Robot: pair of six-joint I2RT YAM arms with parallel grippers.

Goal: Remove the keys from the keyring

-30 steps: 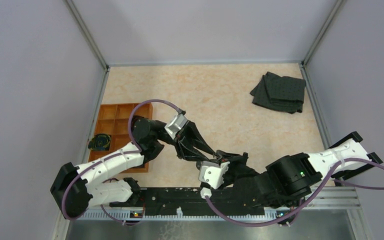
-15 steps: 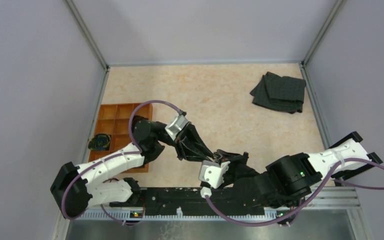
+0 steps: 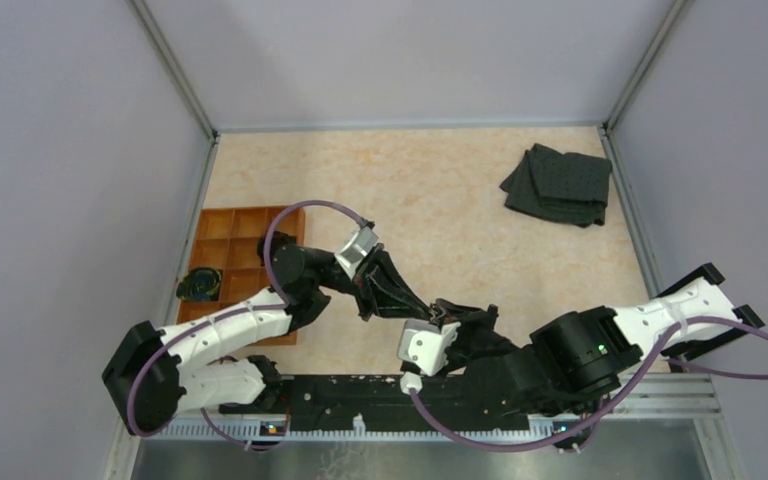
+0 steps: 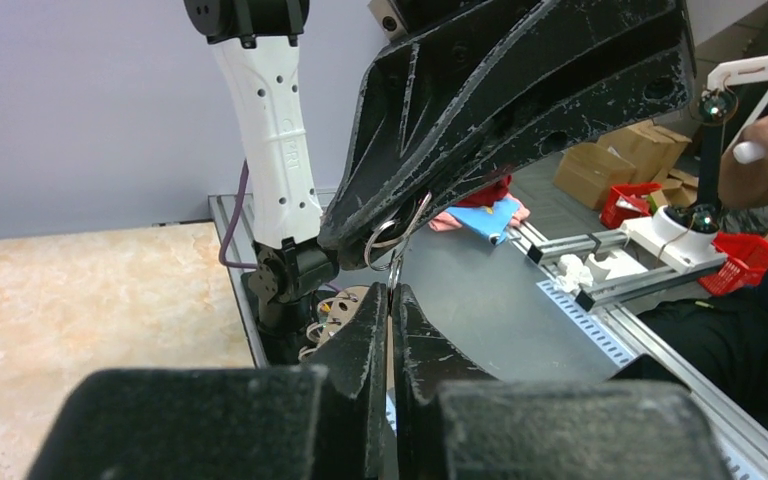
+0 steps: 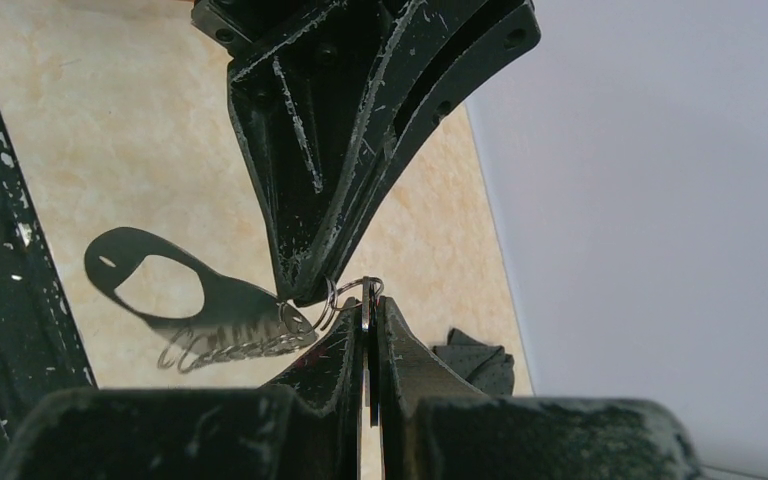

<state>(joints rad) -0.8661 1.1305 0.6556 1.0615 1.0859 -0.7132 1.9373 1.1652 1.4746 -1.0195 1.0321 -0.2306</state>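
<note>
The thin silvery wire keyring (image 5: 352,284) is held high above the beige table (image 3: 440,200) at 6 o'clock. The black left gripper (image 4: 392,300) and right gripper (image 5: 368,325) both pinch it, fingers pressed together. The keys are too small to tell. A dark folded cloth (image 3: 558,185) lies at 1 o'clock and an orange compartment tray (image 3: 225,225) at 9.

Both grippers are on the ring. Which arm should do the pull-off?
Left, likely. Both are shut on the keyring. The left gripper reaches in from the table side beside the orange tray, so it looks freer to pull away. The right gripper sits tucked by the near rail, better as anchor.
</note>
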